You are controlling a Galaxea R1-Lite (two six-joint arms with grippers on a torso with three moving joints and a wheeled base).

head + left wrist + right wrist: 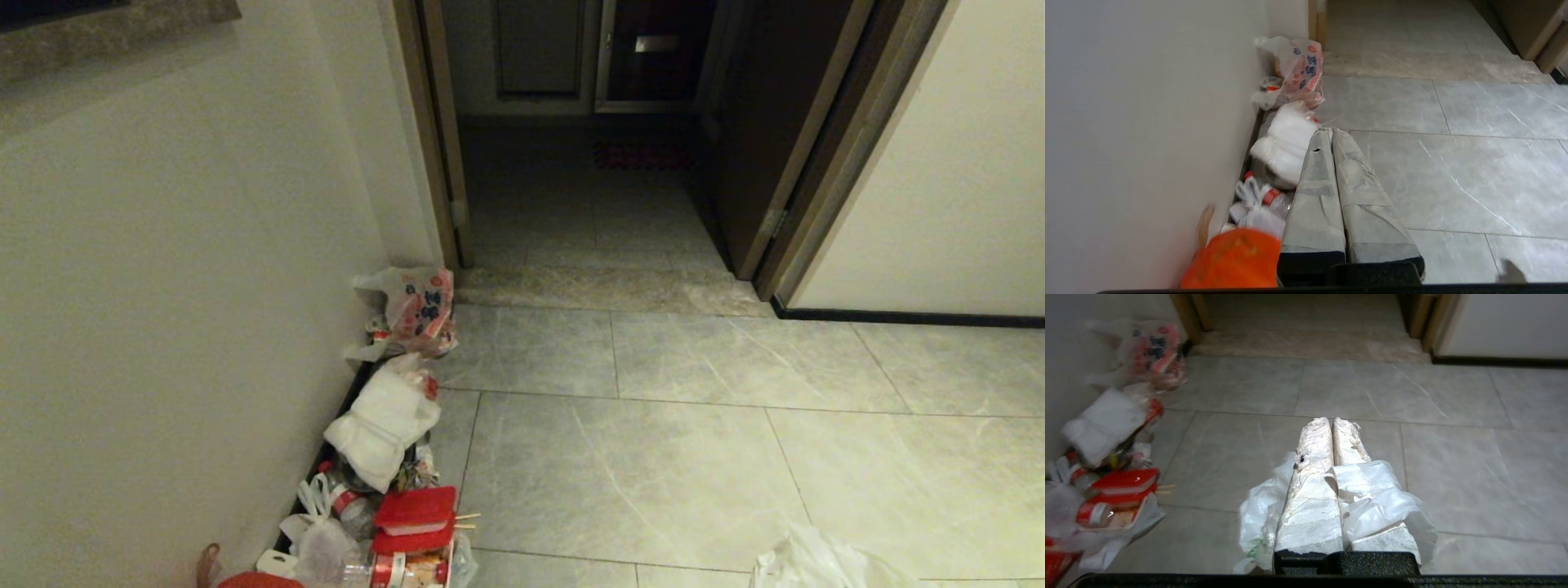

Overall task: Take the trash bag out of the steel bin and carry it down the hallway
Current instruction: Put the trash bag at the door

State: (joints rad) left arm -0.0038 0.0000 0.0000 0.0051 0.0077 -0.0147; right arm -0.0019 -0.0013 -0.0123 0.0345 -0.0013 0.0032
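Carrying: you have the trash bag [1372,498] in the right gripper [1333,424], whose taped fingers are pressed together with the thin plastic draped over them; its top shows at the lower right of the head view [816,563].
Left gripper: the left gripper [1331,132] is closed and empty, hanging near the wall.
Steel bin: not in view, so the bag looks to be out of it already.
Hallway: the grey marbled floor [653,457] runs to an open doorway [588,163] with dark frames ahead.
Hazard: a litter pile [384,457] lines the left wall [163,286]; a printed bag [416,310] sits near the door frame.
Advice: keep the grip tight, hold the bag off the tiles, steer right of the litter, and line up with the doorway before driving on.
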